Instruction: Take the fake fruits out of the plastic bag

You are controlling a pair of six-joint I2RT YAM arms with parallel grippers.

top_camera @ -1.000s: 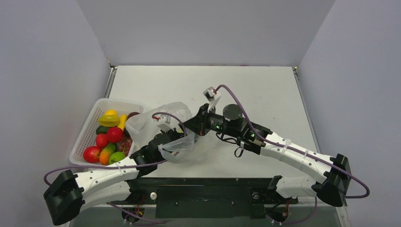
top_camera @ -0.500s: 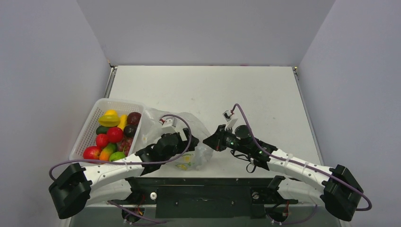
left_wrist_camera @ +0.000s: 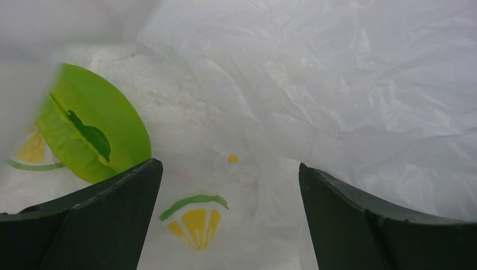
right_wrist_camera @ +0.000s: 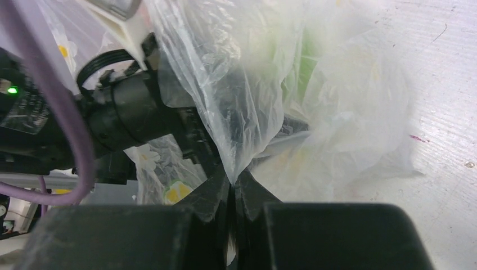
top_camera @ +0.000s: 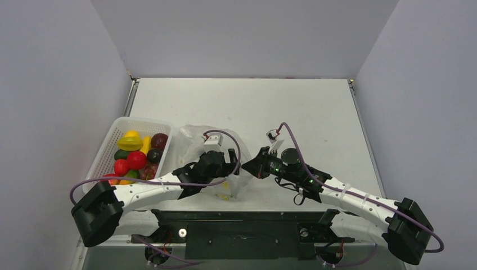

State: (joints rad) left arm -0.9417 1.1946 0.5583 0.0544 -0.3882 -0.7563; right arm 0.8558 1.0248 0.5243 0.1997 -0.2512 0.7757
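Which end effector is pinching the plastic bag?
The right end effector: shut on a fold of the plastic bag, while the left end effector stands open inside it.

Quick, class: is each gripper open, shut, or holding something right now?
Left gripper: open, holding nothing.
Right gripper: shut, pinching the bag.

Clear plastic bag [left_wrist_camera: 337, 84] printed with yellow slices [left_wrist_camera: 195, 222]; fake fruits [top_camera: 136, 160] red, yellow, green.
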